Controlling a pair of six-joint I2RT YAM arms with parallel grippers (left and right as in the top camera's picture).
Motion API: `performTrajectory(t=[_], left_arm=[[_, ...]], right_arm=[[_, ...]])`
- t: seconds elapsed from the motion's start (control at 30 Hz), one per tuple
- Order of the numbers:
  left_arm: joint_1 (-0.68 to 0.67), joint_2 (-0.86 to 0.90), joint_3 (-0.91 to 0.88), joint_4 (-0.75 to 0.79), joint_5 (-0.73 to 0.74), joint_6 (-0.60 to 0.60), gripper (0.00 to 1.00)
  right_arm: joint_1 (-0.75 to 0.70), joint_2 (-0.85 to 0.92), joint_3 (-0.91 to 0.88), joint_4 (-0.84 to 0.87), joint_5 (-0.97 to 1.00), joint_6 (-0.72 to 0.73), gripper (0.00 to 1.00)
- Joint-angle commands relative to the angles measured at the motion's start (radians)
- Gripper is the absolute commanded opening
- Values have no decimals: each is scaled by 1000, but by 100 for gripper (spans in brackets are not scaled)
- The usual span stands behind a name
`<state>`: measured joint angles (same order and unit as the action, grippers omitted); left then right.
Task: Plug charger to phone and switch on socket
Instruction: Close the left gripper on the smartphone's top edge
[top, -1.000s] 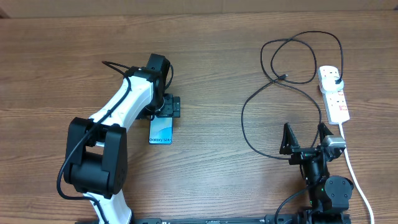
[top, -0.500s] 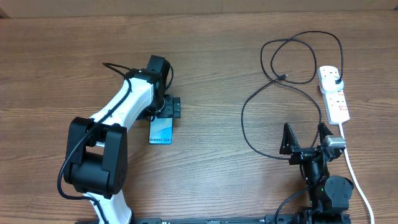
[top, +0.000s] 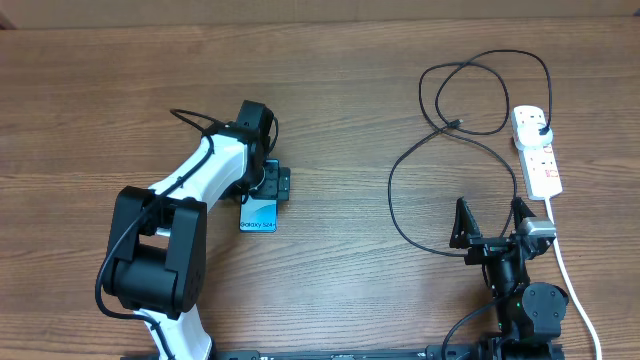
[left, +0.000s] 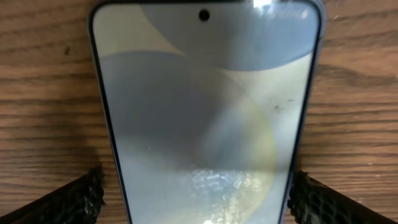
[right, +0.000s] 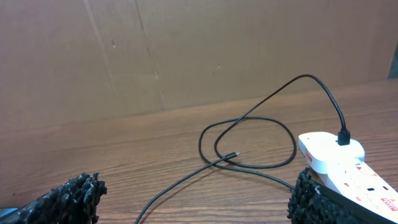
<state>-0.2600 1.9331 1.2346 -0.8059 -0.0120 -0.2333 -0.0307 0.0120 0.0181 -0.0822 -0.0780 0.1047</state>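
Observation:
The phone (top: 258, 215) lies screen up on the wooden table, its "Galaxy S24+" end towards the front. My left gripper (top: 270, 186) stands open over the phone's far part. In the left wrist view the phone (left: 205, 112) fills the frame, with one finger (left: 71, 202) on each side of its long edges. The charger (top: 440, 150) lies in black loops at the right, its connector tip (top: 457, 123) loose on the table and its plug (top: 539, 124) seated in the white socket (top: 538, 155). My right gripper (top: 489, 215) is open near the front edge, holding nothing, with the tip (right: 233, 154) ahead of it.
A thick white cord (top: 575, 280) runs from the socket to the front right edge, past my right arm. A brown cardboard wall (right: 186, 50) closes off the far side of the table.
My left gripper has slid a little toward the front along the phone, covering more of it. The right arm, cable and socket have not moved.

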Motion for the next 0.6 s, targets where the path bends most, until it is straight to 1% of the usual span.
performTrajectory(t=[0.0,0.57], left_arm=[[5,9,-36,23,8,-14,99],[4,9,-58,55,20,-14,100]], right_arm=[[5,-9,-10,3,6,3,100],[5,-9,-10,3,6,3,100]])
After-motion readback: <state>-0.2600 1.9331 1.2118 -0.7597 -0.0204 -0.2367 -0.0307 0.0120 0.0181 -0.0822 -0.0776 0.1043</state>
